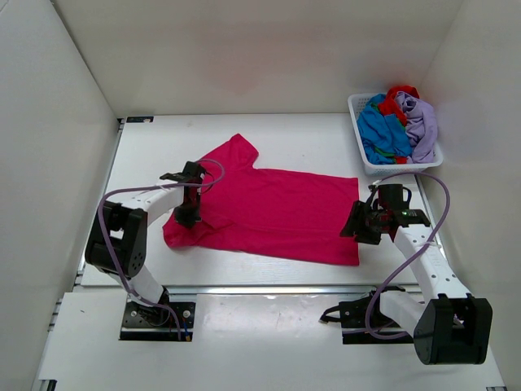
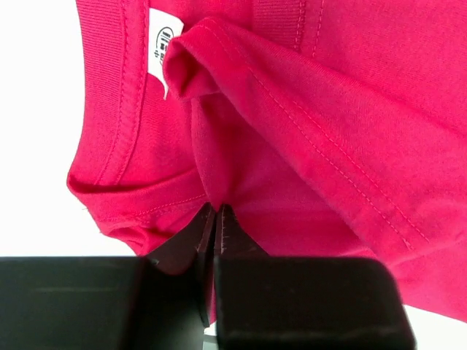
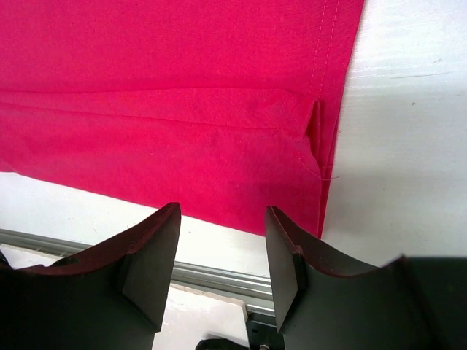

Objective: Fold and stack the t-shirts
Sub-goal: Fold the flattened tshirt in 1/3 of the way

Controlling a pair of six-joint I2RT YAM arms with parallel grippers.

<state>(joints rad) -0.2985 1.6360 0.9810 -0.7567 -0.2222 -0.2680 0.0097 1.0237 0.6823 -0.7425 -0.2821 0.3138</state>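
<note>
- Left gripper [image 2: 214, 217]: clamped tight on a soft fold of the magenta t-shirt [image 1: 277, 213], by its collar.
- Right gripper [image 3: 222, 213]: spread wide, empty, at the t-shirt's stitched hem.

**Two arms, pose and grip**

- Left arm [image 1: 134, 199]: elbow folded back near its base, forearm reaching forward and to the right, wrist bent downward.
- Left gripper [image 2: 214, 215]: jaws pressed together at the tips, pinching a fold of the pink t-shirt [image 2: 306, 131].
- Right arm [image 1: 427, 252]: rises from its base, forearm angled forward and to the left, wrist tipped down.
- Right gripper [image 3: 222, 226]: jaws spread apart, with nothing held between them.
</note>
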